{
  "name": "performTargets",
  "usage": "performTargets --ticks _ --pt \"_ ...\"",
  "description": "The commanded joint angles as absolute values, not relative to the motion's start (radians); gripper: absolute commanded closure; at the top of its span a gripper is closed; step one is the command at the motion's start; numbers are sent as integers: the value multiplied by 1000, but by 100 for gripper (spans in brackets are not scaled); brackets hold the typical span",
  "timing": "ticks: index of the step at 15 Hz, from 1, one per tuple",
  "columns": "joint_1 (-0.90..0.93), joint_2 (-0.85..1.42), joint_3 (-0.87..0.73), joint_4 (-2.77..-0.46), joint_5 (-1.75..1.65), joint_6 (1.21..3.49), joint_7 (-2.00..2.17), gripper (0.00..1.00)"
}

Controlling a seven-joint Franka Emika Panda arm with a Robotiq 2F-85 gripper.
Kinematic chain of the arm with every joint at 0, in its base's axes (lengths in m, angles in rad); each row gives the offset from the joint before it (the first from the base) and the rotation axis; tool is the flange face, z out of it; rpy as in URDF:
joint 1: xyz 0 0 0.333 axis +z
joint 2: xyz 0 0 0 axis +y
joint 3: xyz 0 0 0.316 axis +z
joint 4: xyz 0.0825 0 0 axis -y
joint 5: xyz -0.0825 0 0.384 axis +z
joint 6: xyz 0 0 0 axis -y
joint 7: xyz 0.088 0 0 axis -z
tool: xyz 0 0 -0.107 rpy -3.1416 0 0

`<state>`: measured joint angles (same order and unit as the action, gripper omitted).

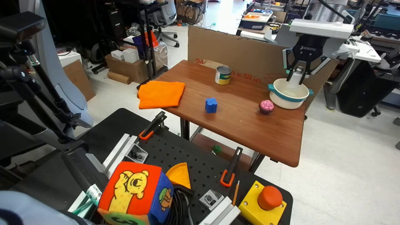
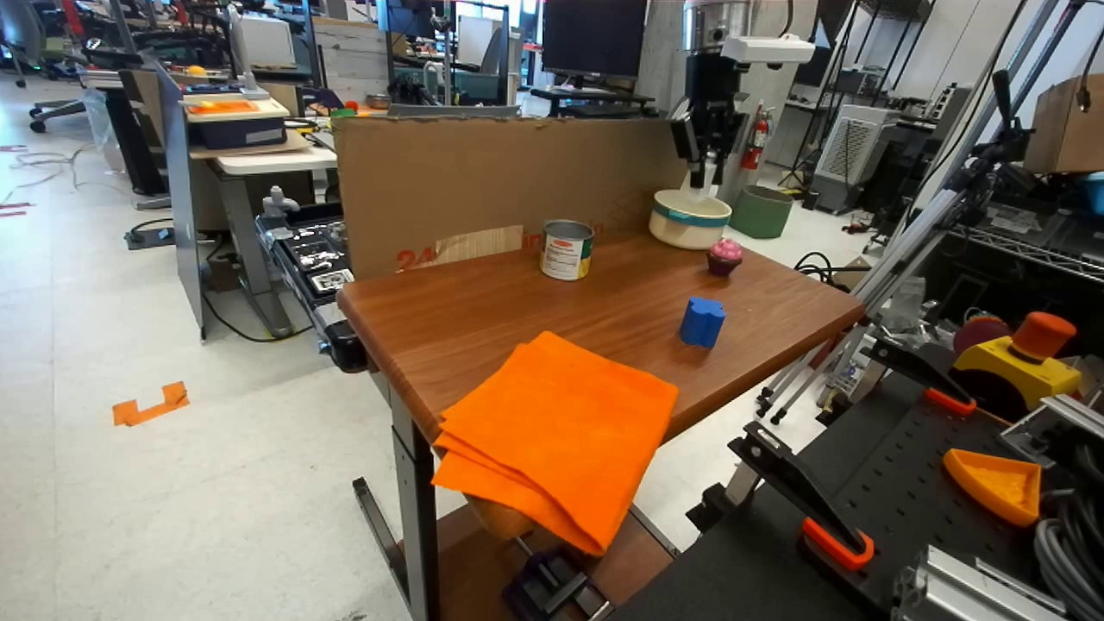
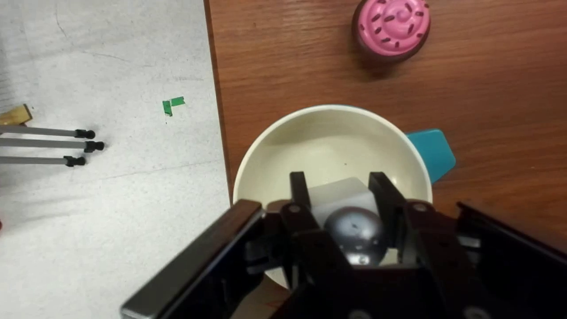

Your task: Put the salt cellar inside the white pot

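The salt cellar point(image 1: 293, 83) is at the mouth of the white pot point(image 1: 282, 102), held there in the claw point(image 1: 295, 80); I see it in an exterior view, with the pot standing at the far right corner of the surface point(image 1: 250, 125) and a pink-topped cupcake point(image 1: 266, 107) near it. In an exterior view I also find a can point(image 2: 567, 250) by the back edge, a blue shape point(image 2: 703, 323) nearer the front edge, and an orange cloth point(image 2: 561, 431) draped over the nearest corner. In the wrist view the fingers point(image 3: 299, 188) are clenched on opposite sides of the cellar's pale body, its shiny dark round top point(image 3: 356, 235) between them, and the pot sits close by the left edge, a turquoise handle point(image 3: 432, 153) pointing away from it. Pale on pale, I can't say for sure whether the cellar touches the pot's bottom.
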<state>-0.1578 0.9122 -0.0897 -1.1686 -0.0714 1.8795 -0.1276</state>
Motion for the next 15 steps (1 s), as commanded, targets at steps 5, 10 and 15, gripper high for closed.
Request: performTargets --ticks 5,10,15 --pt "-171 1146 -89 -831 -65 1642 -96 86" --pt "-172 1226 -92 -703 -67 1566 -60 86" --pt "-171 1271 -92 -616 -70 1505 -46 22"
